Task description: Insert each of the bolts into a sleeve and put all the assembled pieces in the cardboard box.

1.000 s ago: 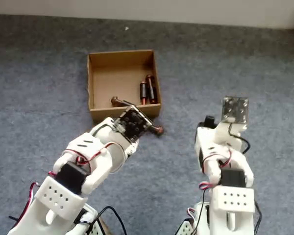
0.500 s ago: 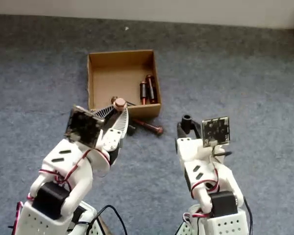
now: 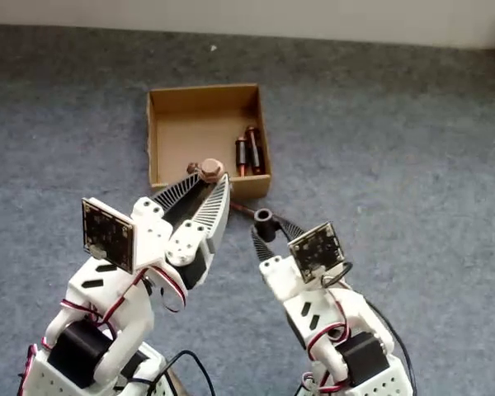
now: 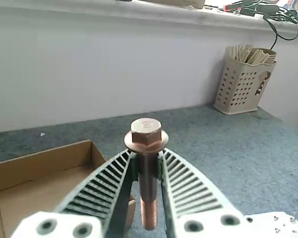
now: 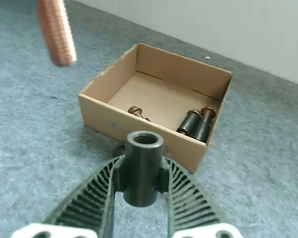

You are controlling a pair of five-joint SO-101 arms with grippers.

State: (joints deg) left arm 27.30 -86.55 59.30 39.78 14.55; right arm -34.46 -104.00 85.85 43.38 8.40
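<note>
While ribbed left claw point(image 4: 148, 157) grips, coppery bolt point(image 4: 146, 135) stands upright

A grey carpeted surface point(image 3: 412, 124) is stretching away to a white wall point(image 4: 114, 64) at the far side. A beige perforated holder point(image 4: 243, 82) of thin sticks is standing against that wall.

This looks like a small robotics lab or hobby workroom. A grey carpet-like mat point(image 3: 412, 124) covers the table, and a plain white wall point(image 4: 114, 64) rises along its far edge. Cables point(image 4: 268, 10) trail on the ledge above. A perforated beige holder point(image 4: 243, 87) of wooden sticks point(image 4: 248, 52) stands by the wall. Bare circuit boards point(image 3: 107, 233) and loose red wires point(image 3: 161, 276) show on the white plastic arms point(image 3: 107, 313).
</note>
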